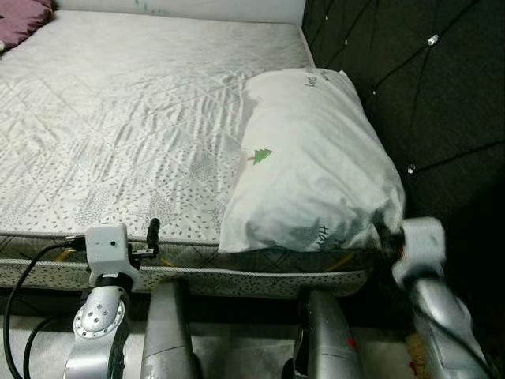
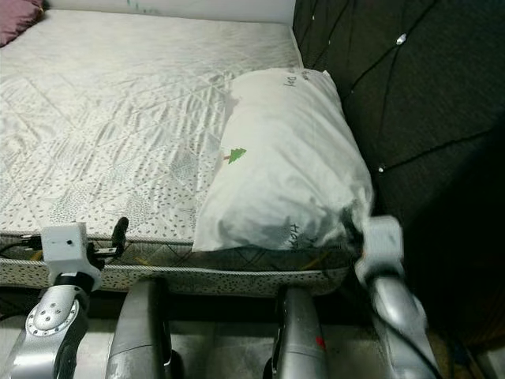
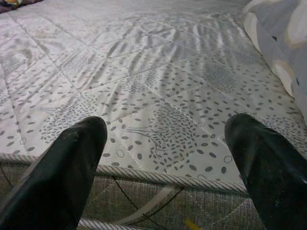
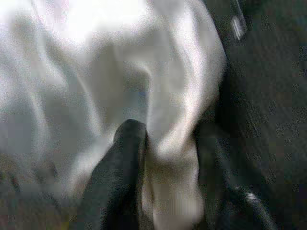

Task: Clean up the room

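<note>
Along the bed's right-hand side, against the dark tufted headboard [image 1: 426, 87], a white pillow [image 1: 312, 162] is laid lengthwise on the patterned mattress [image 1: 118, 118], its near end reaching the mattress edge. It is printed with a small green tree and some lettering. Its near right corner is pinched between the fingers of the right gripper [image 4: 165, 158]; in the right wrist view a fold of white cloth is seen bunched between the two black fingers, though that picture is blurred.

The pillow is judged to be light, soft and easily deformed: the cover is likely to stretch and the filling to sag away from a corner hold, so that the bulk would trail and drag across the mattress. A firmer hold could be had by a deeper bite into the stuffed edge, or by a second hold on the near left corner. Nothing fragile is involved, and slipping of the cloth out of the fingers is the main risk.

The left gripper [image 3: 168, 158] is held just off the near edge of the mattress, its fingers spread wide with nothing between them, well apart from the pillow. At the far left corner of the bed a purple cushion [image 1: 22, 19] is partly seen.
</note>
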{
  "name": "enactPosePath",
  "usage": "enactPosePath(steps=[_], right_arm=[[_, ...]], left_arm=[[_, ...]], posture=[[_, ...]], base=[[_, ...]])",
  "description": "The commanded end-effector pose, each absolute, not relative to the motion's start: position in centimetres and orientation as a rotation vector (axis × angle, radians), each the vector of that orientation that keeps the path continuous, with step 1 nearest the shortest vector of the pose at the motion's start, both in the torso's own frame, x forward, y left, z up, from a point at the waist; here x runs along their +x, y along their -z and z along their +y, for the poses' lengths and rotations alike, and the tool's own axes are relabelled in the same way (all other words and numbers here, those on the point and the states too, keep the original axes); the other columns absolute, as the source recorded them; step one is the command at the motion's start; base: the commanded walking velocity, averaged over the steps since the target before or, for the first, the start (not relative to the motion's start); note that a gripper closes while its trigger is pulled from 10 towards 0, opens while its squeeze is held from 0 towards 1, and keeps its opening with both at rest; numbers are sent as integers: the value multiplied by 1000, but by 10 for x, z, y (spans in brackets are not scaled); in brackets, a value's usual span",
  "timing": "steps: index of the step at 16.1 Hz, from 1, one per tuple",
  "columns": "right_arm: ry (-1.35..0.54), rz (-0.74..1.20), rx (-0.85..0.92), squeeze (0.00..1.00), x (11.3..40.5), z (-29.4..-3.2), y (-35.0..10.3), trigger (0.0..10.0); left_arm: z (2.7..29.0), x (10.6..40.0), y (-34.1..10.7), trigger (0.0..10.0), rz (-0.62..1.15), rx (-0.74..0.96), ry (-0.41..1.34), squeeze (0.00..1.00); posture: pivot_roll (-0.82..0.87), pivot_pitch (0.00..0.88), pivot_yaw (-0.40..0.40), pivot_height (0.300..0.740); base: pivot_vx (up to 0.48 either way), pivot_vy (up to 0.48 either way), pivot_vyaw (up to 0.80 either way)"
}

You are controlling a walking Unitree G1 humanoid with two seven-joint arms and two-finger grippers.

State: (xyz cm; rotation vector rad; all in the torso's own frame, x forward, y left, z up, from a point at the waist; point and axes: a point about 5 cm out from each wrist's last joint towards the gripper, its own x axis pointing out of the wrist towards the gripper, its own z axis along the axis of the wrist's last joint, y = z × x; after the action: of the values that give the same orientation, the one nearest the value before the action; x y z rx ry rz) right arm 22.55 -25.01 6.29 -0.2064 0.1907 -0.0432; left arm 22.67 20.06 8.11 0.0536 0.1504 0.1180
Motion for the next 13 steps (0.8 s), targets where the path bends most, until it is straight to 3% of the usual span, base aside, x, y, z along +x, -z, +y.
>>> enactPosePath(steps=[1, 3, 7, 11, 13], right_arm=[[46, 142, -261, 1000, 224, -258, -75, 10000], [31, 59, -385, 1000, 220, -262, -88, 10000], [35, -121, -373, 1000, 240, -246, -133, 10000], [-165, -224, -276, 1000, 251, -197, -152, 10000], [-319, -46, -138, 1000, 282, -153, -130, 10000]], left_arm=[[200, 230, -83, 10000, 158, 83, -100, 0], [201, 230, -82, 10000, 154, 87, -99, 0], [198, 227, -79, 10000, 157, 92, -88, 0], [197, 227, -79, 10000, 149, 96, -82, 0], [196, 231, -81, 10000, 148, 88, -66, 0]], posture=[[17, 0, -59, 528], [4, 0, -61, 528], [8, 0, -74, 528], [24, 0, -78, 528], [31, 0, -80, 528]], base=[[0, 0, 0], [0, 0, 0], [0, 0, 0], [0, 0, 0], [0, 0, 0]])
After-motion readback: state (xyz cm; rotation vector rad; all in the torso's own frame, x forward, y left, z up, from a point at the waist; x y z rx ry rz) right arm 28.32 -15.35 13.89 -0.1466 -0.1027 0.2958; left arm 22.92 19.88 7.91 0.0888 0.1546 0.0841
